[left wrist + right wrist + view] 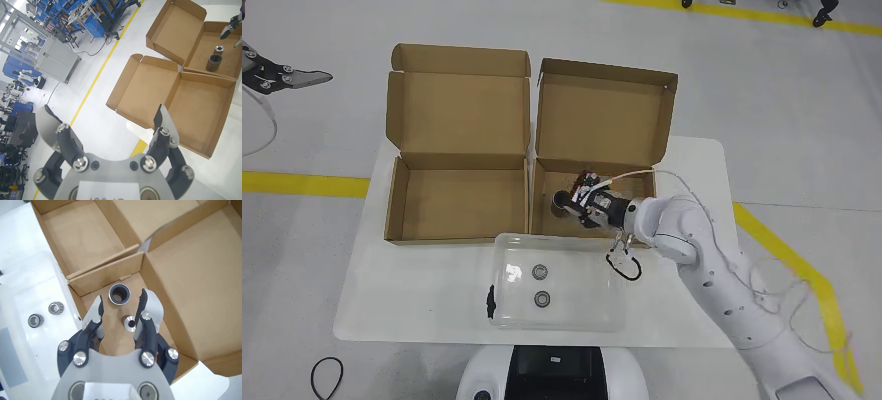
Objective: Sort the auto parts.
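the right claw (121, 295) is partly open and holds nothing. it hangs over the right box (179, 294), right above two parts. the big dark tube (119, 294) is under the gap between the fingers. the small silver tube (129, 323) is just beside one finger. the left claw (104, 111) is open too, holds nothing, and hangs off to the side of the table (682, 180), over the floor.

two ring bearings (56, 308) lie in the clear tray (504, 240), near each other but not touching. the left box (81, 237) has nothing in it. so i think the job is about half done, and the step now is to go and get a bearing.

to do it well, the right claw should go straight up first. if it slides sideways while low, a finger could bump the small silver tube and tip it. then it should come down over one bearing only, with a finger on each side of the ring, and not push the other one.

both tubes stand up straight on the box floor. their holes point up, so their long line runs up and down. the bearings lie flat, with holes up as well, and they are short and round, so they may slip when pinched.
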Controlling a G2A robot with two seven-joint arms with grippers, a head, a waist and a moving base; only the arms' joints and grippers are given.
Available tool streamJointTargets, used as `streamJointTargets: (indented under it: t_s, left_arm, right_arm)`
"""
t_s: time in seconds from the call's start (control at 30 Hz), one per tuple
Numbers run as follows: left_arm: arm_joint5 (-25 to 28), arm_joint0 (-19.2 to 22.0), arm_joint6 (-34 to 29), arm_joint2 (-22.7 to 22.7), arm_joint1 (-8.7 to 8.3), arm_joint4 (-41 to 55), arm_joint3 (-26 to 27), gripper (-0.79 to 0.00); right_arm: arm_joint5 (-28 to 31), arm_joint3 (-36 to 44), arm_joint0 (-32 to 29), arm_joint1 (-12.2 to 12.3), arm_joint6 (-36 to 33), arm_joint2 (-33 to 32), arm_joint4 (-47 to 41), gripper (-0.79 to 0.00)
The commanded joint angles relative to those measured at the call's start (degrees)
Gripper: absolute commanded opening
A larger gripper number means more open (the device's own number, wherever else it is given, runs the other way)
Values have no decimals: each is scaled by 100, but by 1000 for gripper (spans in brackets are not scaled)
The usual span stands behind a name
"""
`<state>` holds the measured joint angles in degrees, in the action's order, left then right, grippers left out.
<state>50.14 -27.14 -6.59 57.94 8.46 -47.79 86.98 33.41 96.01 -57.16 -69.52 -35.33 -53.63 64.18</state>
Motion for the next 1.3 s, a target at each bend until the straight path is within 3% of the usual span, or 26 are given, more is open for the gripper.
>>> streamJointTargets:
  t_s: [0.0,0.4,0.93,1.27]
  left_arm:
    - [0,0,0,0,0,0,0,0]
    - [0,0,0,0,0,0,0,0]
    - [0,0,0,0,0,0,0,0]
    - [0,0,0,0,0,0,0,0]
  right_arm:
    - [156,279,-161,27,121,-10,24,-419]
    - [537,895,-860,78,307,491,498,-394]
    - [-85,520,-1186,17,553,1115,1644,-406]
    - [-323,287,-1080,-77,558,1362,1764,-422]
